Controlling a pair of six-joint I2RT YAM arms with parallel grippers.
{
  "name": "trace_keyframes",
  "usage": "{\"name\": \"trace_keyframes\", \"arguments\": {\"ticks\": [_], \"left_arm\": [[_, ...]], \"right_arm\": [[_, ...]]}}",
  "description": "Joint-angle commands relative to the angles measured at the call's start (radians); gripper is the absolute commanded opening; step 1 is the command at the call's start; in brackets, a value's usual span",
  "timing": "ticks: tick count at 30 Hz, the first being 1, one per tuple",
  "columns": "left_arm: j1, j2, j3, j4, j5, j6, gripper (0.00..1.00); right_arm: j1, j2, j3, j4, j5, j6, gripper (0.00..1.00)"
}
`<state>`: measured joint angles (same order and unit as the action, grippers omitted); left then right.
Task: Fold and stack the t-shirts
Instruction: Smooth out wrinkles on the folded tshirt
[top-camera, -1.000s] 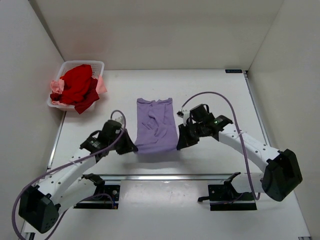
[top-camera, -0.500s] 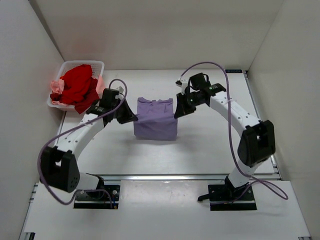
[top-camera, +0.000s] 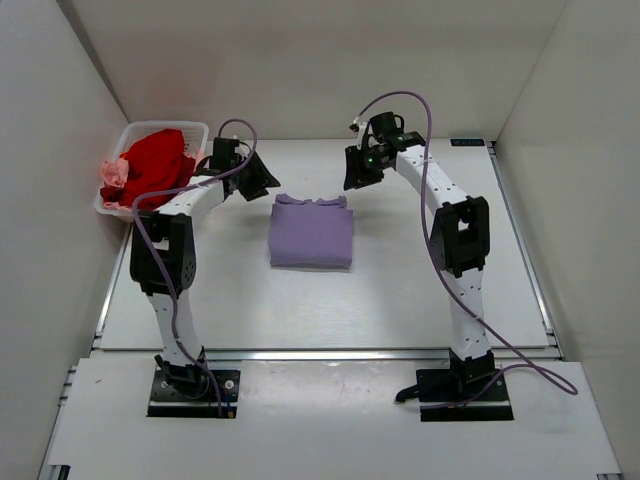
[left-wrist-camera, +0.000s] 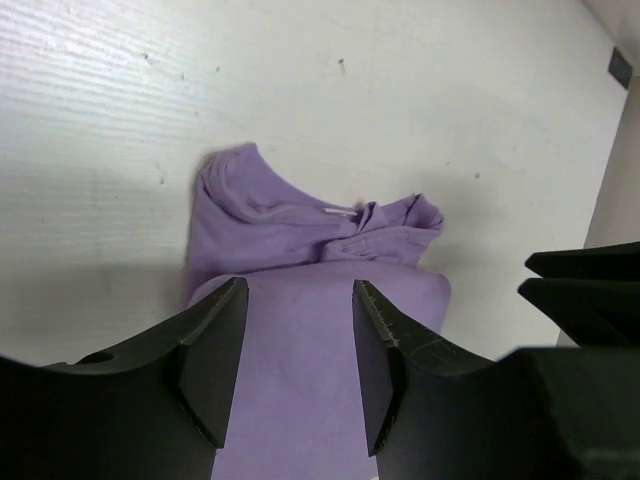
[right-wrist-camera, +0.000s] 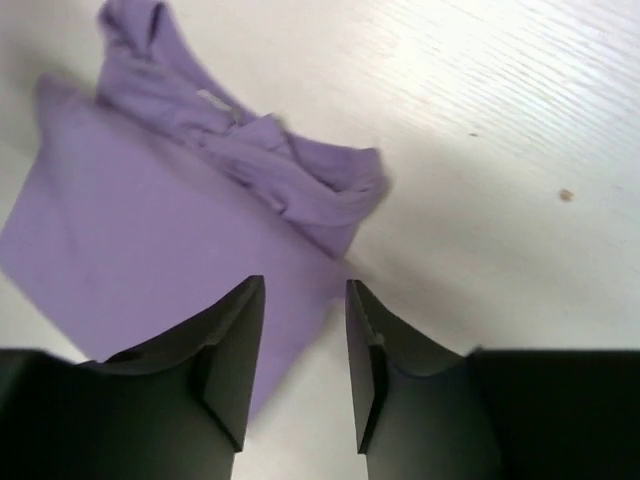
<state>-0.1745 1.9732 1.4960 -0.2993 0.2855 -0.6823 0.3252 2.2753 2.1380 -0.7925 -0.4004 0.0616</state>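
Observation:
The lavender t-shirt (top-camera: 311, 234) lies folded into a neat rectangle mid-table, its collar end (left-wrist-camera: 300, 215) toward the far side. My left gripper (top-camera: 266, 183) hovers just off the shirt's far-left corner, open, with nothing between its fingers (left-wrist-camera: 299, 292). My right gripper (top-camera: 353, 178) hovers off the far-right corner, also open and empty (right-wrist-camera: 304, 286). In both wrist views the shirt (right-wrist-camera: 150, 235) lies flat below the jaws. A bright red t-shirt (top-camera: 156, 168) and a pale pink one (top-camera: 112, 174) are heaped in the basket.
The white plastic basket (top-camera: 196, 130) stands at the far left corner, close behind my left arm. White walls close in the table on the left, right and far sides. The right gripper's black fingers (left-wrist-camera: 585, 290) show at the edge of the left wrist view.
Both grippers carried the shirt's near edge over to the far side, folding it in half, then opened and let go of the cloth.

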Motion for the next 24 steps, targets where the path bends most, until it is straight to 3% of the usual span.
{"name": "trace_keyframes", "arguments": {"ticks": [1, 10, 16, 24], "left_arm": [[-0.006, -0.092, 0.024, 0.092, 0.003, -0.029, 0.57], [-0.017, -0.211, -0.224, 0.126, -0.034, 0.029, 0.60], [-0.034, -0.159, -0.281, 0.169, -0.114, 0.069, 0.61], [-0.037, -0.044, -0.230, 0.203, -0.132, 0.050, 0.61]], "right_arm": [[0.000, -0.022, 0.045, 0.030, 0.075, 0.024, 0.39], [-0.008, -0.223, -0.423, 0.292, -0.024, 0.116, 0.49], [-0.023, -0.183, -0.481, 0.352, -0.094, 0.138, 0.50], [-0.026, -0.099, -0.452, 0.395, -0.140, 0.182, 0.47]]}}
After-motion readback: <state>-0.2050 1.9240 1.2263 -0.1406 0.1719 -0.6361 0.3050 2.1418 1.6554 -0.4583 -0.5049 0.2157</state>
